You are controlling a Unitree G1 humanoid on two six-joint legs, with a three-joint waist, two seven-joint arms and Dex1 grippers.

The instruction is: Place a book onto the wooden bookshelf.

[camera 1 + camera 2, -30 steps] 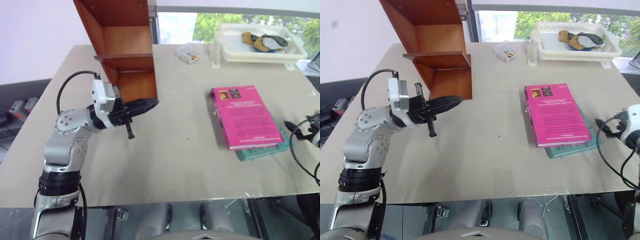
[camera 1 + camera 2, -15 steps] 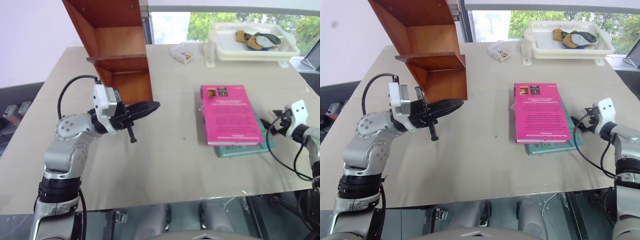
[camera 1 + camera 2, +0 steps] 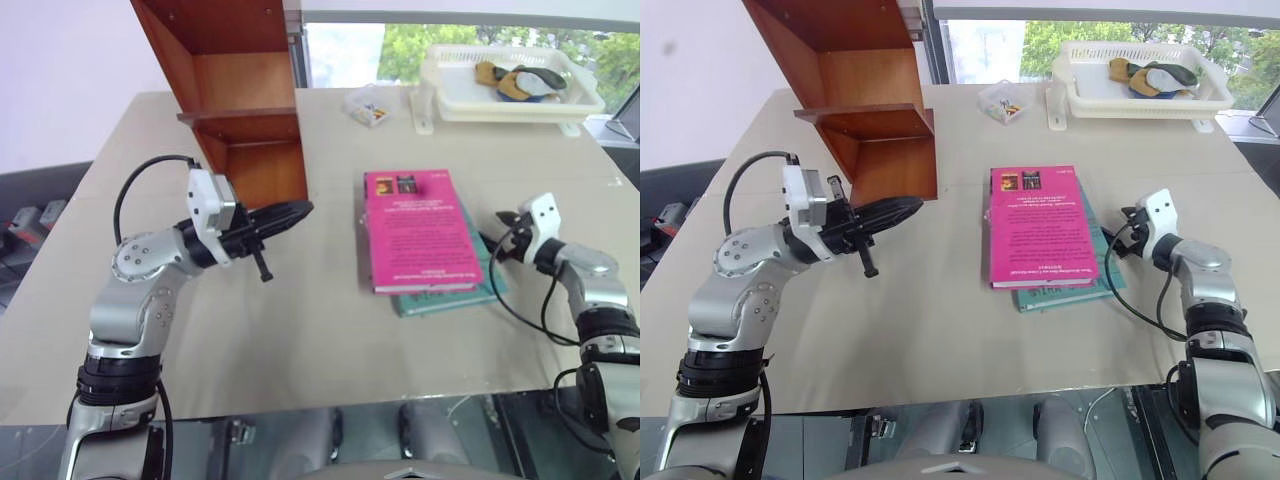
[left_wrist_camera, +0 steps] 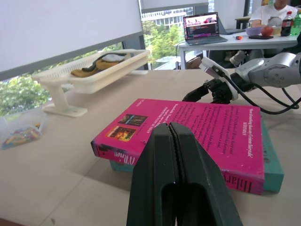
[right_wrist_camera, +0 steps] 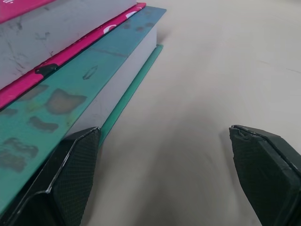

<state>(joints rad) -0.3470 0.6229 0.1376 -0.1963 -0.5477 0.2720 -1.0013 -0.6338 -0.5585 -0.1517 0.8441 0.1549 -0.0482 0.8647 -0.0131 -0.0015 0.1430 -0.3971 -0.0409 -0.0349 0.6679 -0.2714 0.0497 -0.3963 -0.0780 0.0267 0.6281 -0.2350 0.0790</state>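
Observation:
The pink book lies flat on a teal book at mid-table. The wooden bookshelf stands at the table's back left. My left gripper is shut and empty. It hovers level just in front of the shelf's foot and points toward the books, whose pink cover lies beyond its fingers. My right gripper is open at the right side of the stack, low over the table. One finger rests against the teal book's edge, the other stands apart over bare table.
A white basket tray with cloths sits at the back right. A small clear box lies beside it. Bare tabletop lies between the left gripper and the books, and in front of them. A far desk carries a laptop.
My right gripper has swung in leftward from the table's right edge to the stack. Both books have slid left toward the shelf and straightened. The left gripper has held still.

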